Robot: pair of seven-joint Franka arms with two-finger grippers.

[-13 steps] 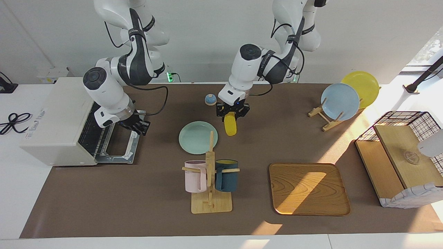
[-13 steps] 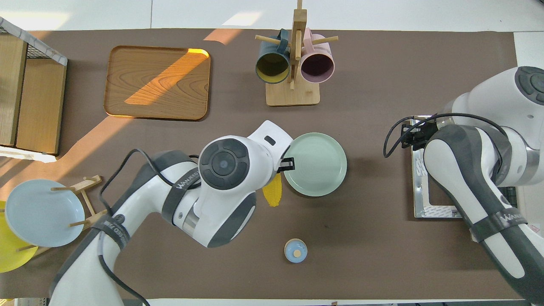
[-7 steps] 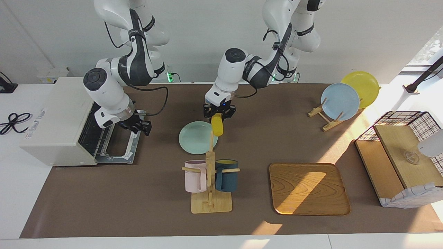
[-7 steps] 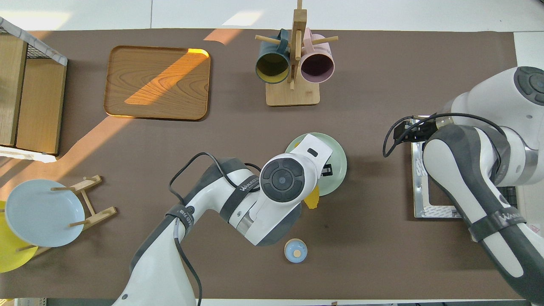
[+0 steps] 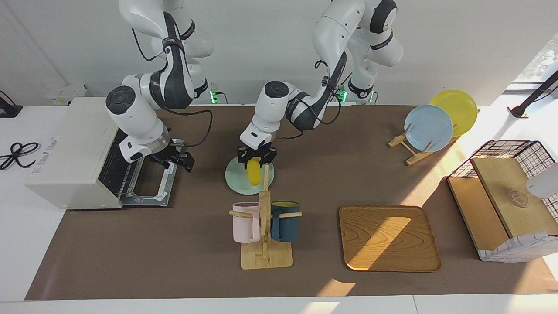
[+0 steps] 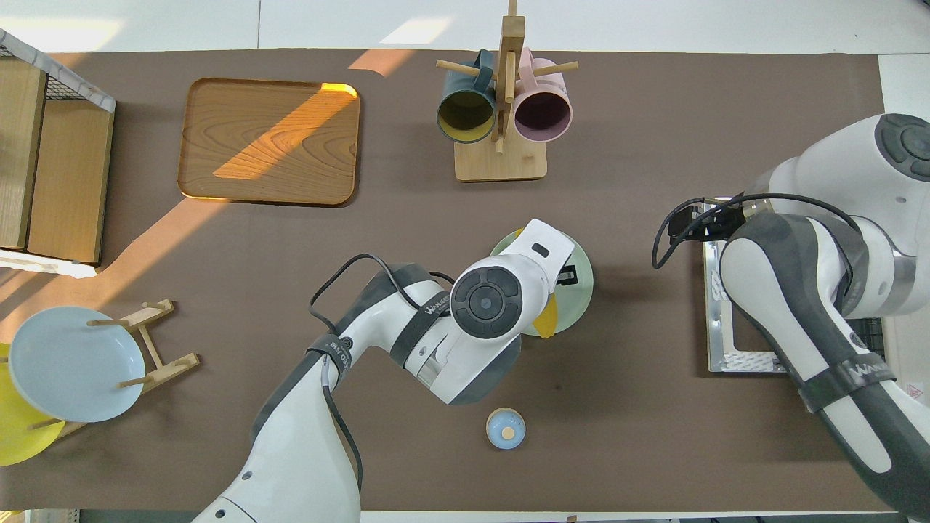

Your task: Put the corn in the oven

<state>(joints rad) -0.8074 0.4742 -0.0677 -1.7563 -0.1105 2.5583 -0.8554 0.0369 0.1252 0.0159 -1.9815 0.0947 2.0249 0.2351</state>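
- The left gripper [image 5: 256, 158] is low over the pale green plate [image 5: 237, 178] and pinches the corn [image 5: 253, 172], which lies roughly level between its fingers.
- The right gripper [image 5: 174, 160] is over the open door [image 5: 148, 189] of the toaster oven [image 5: 69, 152]; whether its fingers are spread, I cannot tell.

Corn [image 5: 254, 173]: bright yellow glossy cob, held roughly level, gripped around its middle and low over a pale green plate [image 5: 237, 183]. Oven [image 5: 72, 152]: boxy off-white toaster oven at the right arm's end of the table, door [image 5: 150, 187] dropped open and flat, wire rack visible inside.
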